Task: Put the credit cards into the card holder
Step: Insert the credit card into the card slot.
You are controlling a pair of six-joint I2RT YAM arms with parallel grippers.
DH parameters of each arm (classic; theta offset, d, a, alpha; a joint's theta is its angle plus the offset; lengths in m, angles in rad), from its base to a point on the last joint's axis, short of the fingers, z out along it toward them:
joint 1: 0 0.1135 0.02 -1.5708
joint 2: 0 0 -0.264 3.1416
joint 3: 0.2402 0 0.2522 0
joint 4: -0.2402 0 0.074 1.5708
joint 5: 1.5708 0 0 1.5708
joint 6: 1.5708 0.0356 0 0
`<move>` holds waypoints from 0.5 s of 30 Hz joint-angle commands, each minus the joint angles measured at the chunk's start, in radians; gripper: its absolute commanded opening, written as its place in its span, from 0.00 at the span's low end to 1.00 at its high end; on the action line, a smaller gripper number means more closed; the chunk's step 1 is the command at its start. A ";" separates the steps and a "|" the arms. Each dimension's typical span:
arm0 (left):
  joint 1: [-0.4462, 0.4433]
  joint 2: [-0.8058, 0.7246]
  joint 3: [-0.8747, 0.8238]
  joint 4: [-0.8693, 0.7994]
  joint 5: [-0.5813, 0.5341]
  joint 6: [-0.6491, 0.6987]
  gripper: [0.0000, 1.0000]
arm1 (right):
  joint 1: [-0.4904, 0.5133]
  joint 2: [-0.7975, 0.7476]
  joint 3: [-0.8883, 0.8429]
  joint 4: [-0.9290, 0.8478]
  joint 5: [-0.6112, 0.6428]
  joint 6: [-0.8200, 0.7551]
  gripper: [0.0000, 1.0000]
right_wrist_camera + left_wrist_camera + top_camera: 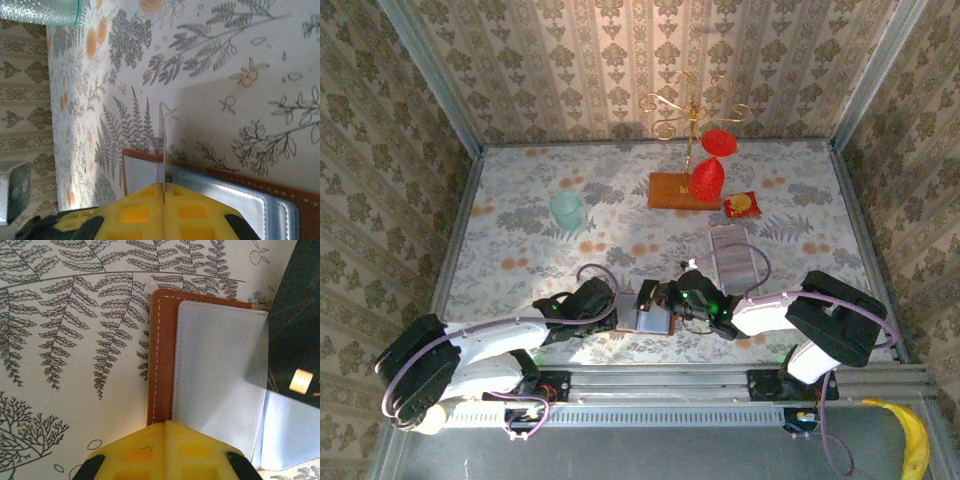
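Insertion step: the right pincer [163, 186] is clenched on one card [162, 145], edge-on above the grey pockets of the open wallet [220, 200] at the table's [520, 230] near edge. The left pincer [165, 424], clenched, seems to pin the wallet. Next: align the card's edge with a slot and slide it in.

Two arms fill the lower part of the top view, the left arm [470, 350] and the right arm [820, 320], built of white moulded links and bulky black joint housings; thin lavender cables [500, 323] loop along each; a small green light [710, 297] glows at the right wrist; the left end effector [165, 440] and right end effector [163, 200] have yellow, waffle-patterned fingers with black flanks.
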 commanded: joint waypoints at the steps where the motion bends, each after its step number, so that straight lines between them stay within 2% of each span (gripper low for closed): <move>1: 0.001 0.021 0.009 -0.025 -0.016 0.005 0.00 | 0.018 -0.029 -0.027 -0.011 -0.003 0.012 0.00; 15: 0.001 0.027 0.008 -0.031 -0.024 0.004 0.00 | 0.044 -0.031 -0.036 -0.032 -0.065 -0.011 0.00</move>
